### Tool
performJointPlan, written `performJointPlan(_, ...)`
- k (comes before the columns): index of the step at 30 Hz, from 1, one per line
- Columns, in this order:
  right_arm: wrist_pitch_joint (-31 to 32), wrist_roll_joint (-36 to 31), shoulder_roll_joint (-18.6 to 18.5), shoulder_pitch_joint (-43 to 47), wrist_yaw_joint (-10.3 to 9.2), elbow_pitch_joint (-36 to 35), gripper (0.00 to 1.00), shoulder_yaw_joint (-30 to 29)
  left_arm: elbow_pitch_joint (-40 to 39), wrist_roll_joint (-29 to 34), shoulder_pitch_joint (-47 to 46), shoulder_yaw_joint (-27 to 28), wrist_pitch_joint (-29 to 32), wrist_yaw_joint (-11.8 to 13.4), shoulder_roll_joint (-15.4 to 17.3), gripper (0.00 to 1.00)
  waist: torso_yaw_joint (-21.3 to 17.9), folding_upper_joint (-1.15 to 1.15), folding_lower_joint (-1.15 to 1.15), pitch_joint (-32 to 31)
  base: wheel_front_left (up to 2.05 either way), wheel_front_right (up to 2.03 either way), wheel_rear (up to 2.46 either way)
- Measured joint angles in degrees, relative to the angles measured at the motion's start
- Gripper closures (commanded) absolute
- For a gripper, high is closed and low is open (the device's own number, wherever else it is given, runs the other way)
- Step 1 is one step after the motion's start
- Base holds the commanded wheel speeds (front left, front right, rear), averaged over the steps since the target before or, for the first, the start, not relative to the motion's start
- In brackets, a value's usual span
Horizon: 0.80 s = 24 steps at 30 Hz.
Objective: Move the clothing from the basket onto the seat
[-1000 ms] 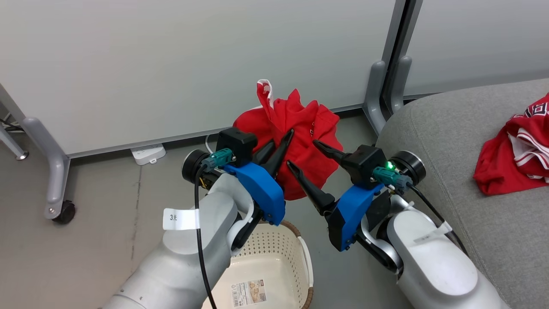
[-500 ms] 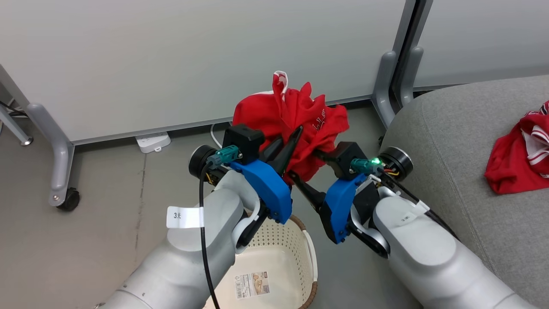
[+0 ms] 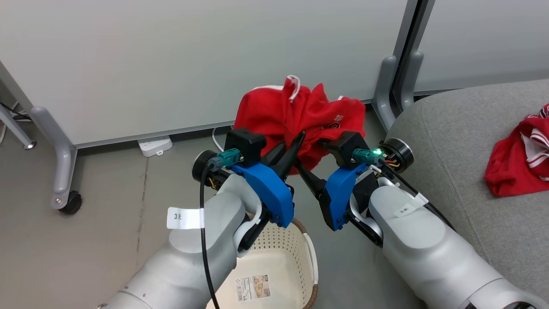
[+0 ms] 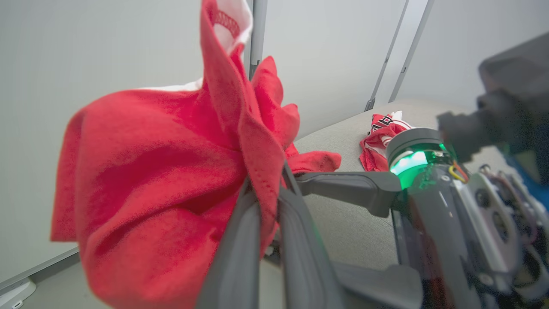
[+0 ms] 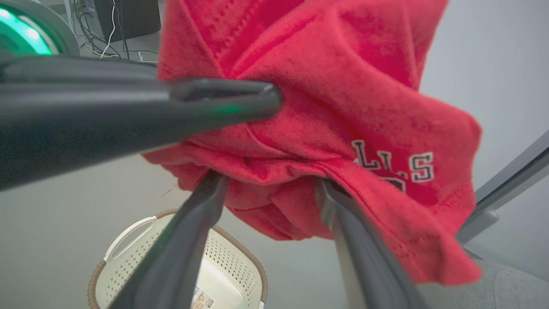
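A red garment [image 3: 300,116] with white trim and white lettering hangs in the air above the floor, and my left gripper [image 3: 296,143] is shut on a fold of it. Up close, its fingers [image 4: 268,189] pinch the cloth. My right gripper [image 3: 315,156] is open just right of the left one, and its two fingers [image 5: 210,189] straddle the garment's lower folds [image 5: 279,214]. The cream basket [image 3: 306,240] stands on the floor under my forearms, with a label on its bare bottom. A second red garment with white stripes [image 3: 519,159] lies on the grey seat [image 3: 450,141] at the right.
White partition panels stand behind, on grey feet [image 3: 64,163] with a caster [image 3: 70,202]; another pair of feet [image 3: 392,86] stands by the seat's corner. A white power strip [image 3: 154,145] and its cable lie on the floor at the wall.
The right gripper has moved left and in, so its open fingers now sit around the hanging garment. The left gripper stays shut on the cloth, which is still at about the same height. The head camera has shifted a little.
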Motion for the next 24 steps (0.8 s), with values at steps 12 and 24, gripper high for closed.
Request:
performJointPlan(12, -1.18, 1.05, 0.65, 1.26, 0.00, 1.46, 0.00, 1.64, 3.49, -0.52, 0.13, 0.79, -0.58, 0.25, 1.38, 1.00, -1.28, 0.00, 0.00, -0.65, 0.00, 0.00, 0.00)
performJointPlan(24, 0.51, 2.03, -2.25, 1.39, 0.00, -4.86, 0.00, 0.80, 5.02, 0.20, 0.32, 0.58, -1.00, 0.58, 1.78, 1.00, -2.57, 0.00, 0.00, -0.17, 0.00, 0.00, 0.00)
